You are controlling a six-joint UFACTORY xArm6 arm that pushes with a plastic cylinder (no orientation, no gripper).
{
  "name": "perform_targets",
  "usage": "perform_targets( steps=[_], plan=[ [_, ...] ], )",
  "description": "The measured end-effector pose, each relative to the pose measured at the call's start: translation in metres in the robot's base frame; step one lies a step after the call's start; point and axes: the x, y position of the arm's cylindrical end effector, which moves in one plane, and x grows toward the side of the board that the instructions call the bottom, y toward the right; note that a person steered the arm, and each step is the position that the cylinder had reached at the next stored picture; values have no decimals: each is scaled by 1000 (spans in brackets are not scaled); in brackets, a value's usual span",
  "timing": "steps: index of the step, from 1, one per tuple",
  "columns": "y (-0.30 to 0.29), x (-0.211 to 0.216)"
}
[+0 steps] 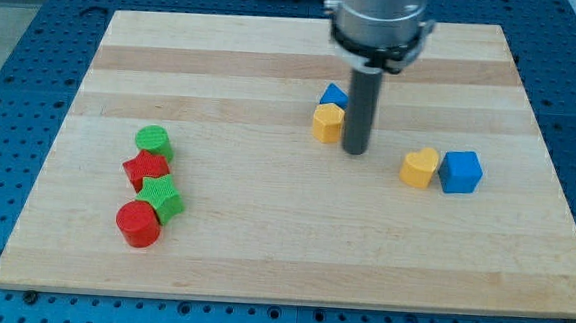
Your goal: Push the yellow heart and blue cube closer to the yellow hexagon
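The yellow heart (pixel 420 168) lies right of the board's middle, touching the blue cube (pixel 461 172) on its right. The yellow hexagon (pixel 327 123) sits near the middle top, with a blue triangle (pixel 334 95) touching it from behind. My tip (pixel 355 150) rests on the board just right of the yellow hexagon, close beside it, and about a block's width left of the yellow heart.
At the view's left stands a cluster: a green cylinder (pixel 154 140), a red star (pixel 145 168), a green star (pixel 163 196) and a red cylinder (pixel 138 223). The wooden board (pixel 262 260) lies on a blue perforated table.
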Motion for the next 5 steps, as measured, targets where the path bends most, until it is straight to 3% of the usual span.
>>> perform_targets(
  steps=[2,3,5],
  plan=[
    [111,-9],
    [141,32],
    [94,59]
  ],
)
